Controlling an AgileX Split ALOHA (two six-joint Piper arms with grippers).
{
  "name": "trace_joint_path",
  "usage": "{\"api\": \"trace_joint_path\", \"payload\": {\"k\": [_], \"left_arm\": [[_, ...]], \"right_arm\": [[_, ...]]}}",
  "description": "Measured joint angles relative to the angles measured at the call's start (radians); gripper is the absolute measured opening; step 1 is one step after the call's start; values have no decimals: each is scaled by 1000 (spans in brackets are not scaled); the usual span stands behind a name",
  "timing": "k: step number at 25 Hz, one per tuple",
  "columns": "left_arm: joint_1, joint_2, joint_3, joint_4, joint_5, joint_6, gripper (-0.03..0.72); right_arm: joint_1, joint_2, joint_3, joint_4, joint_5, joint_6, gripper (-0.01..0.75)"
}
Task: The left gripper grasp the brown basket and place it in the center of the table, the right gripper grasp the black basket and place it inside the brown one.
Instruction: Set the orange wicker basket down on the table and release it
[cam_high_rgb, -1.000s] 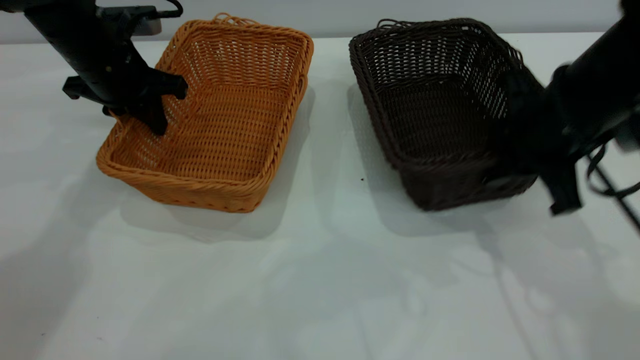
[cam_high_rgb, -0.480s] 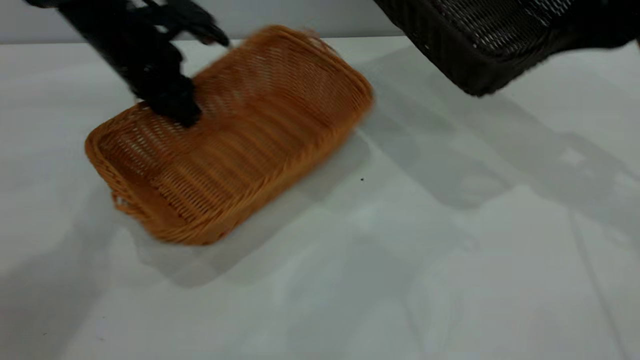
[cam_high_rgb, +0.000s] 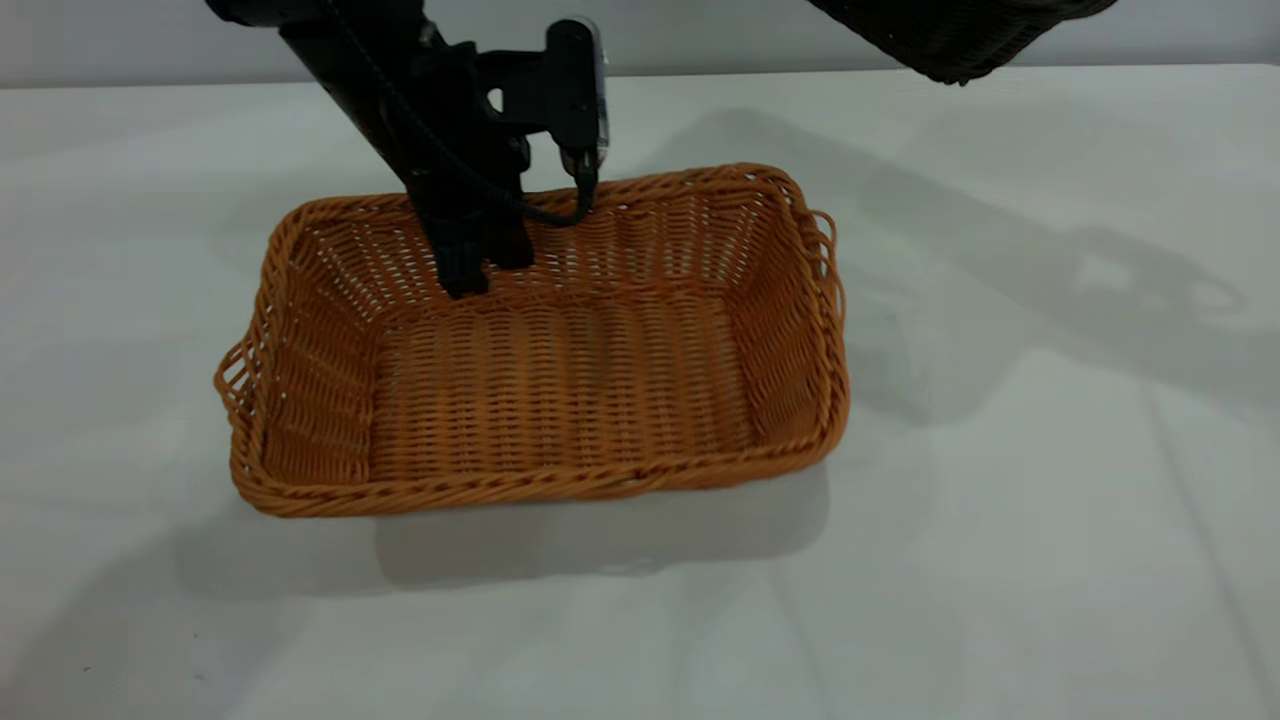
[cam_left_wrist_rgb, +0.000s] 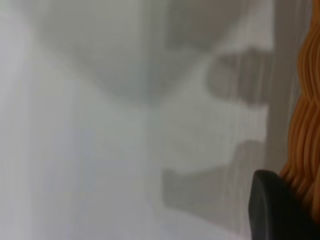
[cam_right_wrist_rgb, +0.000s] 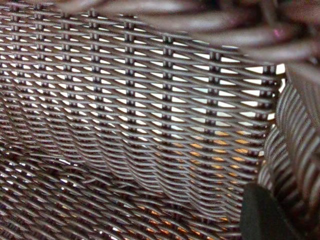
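Observation:
The brown basket (cam_high_rgb: 540, 485) stands upright and empty on the table (cam_high_rgb: 1000, 520), near its middle, long side facing the camera. My left gripper (cam_high_rgb: 478, 268) is shut on the basket's far wall, one finger inside. In the left wrist view one finger (cam_left_wrist_rgb: 277, 212) lies against the wicker wall (cam_left_wrist_rgb: 307, 115). The black basket (cam_high_rgb: 950, 35) hangs in the air at the top right, only its underside showing. The right gripper itself is out of the exterior view. In the right wrist view its finger (cam_right_wrist_rgb: 262, 215) presses the black weave (cam_right_wrist_rgb: 125, 100) from inside.
The left arm's wrist camera block (cam_high_rgb: 575, 85) hangs over the brown basket's far rim. Bare tabletop lies to the right of and in front of the brown basket. Arm shadows fall across the table at the right.
The left gripper has dragged and turned the brown basket from the far left to the table's middle. The right gripper has lifted the black basket off the table, up to the top edge.

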Motion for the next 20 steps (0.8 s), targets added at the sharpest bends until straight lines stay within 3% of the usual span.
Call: {"api": "trace_joint_path", "payload": {"k": [12,15,20], "left_arm": [[-43,0,0,16,-52,18,99],[-43,0,0,16,-64,15,158],[-44,7,0,16,-135,-70,328]], "right_arm": [[0,0,-1,-26,34,1,94],[-1,0,-1,-26,35,1,94],[-1,0,-1,-23,38,1,96]]}}
